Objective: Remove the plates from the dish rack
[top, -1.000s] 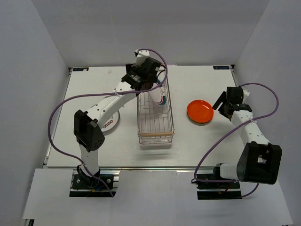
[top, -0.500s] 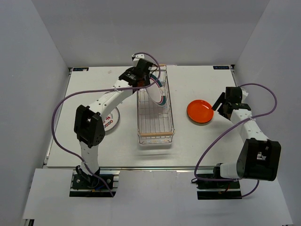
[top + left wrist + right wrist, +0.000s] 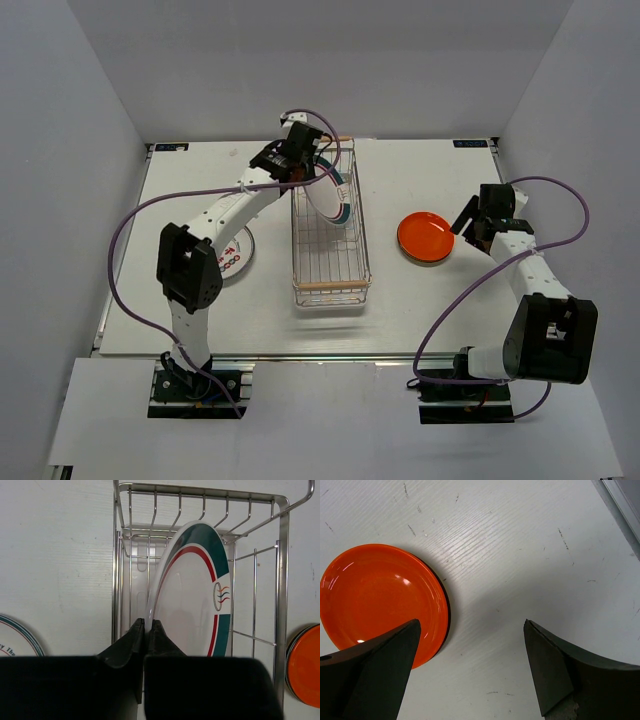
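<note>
A white plate with red marks [image 3: 236, 256] lies flat on the table [image 3: 420, 310] at the left, partly under the left arm. From overhead its marks are too small to read. The left wrist view catches its edge, where the letters "y The" show before the frame cuts them off.

Just right of it, the dish rack [image 3: 331, 268] stands lengthwise, with a wooden handle [image 3: 330, 286] at its near end. One plate with teal and red bands [image 3: 192, 605] stands on edge at the far end of the rack, leaning a little. It carries a small emblem of wavy orange and teal lines, with no writing that can be read.

The left gripper [image 3: 148, 630] is clenched on this plate's rim, the two black fingers [image 3: 134, 636] pressed close on either side of the edge.

Further right, an orange plate [image 3: 426, 237] lies flat on the table, apart from the rack. It is plain, with no label.

The right gripper [image 3: 470, 665] hangs over the table at the orange plate's right edge. Its jaws are spread wide and grasp nothing.
</note>
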Robot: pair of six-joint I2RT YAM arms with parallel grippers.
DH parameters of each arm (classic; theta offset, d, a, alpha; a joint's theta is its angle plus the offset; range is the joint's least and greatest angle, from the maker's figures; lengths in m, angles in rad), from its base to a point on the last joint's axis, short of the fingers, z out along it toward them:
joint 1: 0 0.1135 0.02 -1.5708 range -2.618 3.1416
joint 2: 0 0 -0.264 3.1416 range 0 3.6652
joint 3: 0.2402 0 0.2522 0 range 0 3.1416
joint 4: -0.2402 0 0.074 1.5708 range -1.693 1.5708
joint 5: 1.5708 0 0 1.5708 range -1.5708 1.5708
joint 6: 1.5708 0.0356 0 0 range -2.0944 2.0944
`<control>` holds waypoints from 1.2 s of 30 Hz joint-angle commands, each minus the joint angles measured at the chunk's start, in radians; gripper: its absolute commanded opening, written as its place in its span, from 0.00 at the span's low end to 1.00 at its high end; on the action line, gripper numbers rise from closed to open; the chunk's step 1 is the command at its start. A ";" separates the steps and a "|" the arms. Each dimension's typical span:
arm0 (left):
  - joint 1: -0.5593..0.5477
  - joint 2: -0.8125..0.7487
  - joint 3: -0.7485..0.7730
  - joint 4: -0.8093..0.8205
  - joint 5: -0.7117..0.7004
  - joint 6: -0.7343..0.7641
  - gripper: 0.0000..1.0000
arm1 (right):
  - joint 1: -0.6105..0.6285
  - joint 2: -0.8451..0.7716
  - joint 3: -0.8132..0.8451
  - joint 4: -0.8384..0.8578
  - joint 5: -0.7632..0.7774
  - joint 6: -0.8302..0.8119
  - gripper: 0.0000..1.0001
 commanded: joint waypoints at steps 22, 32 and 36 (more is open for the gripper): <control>0.065 -0.523 -0.195 0.101 -0.186 0.027 0.00 | 0.000 -0.017 0.040 0.016 -0.020 -0.016 0.89; 0.346 -0.684 -0.494 0.070 -0.197 -0.213 0.00 | 0.000 -0.028 0.030 0.025 -0.031 -0.022 0.89; 0.429 -0.753 -0.663 0.115 -0.150 -0.306 0.00 | -0.002 -0.017 0.035 0.028 -0.039 -0.024 0.89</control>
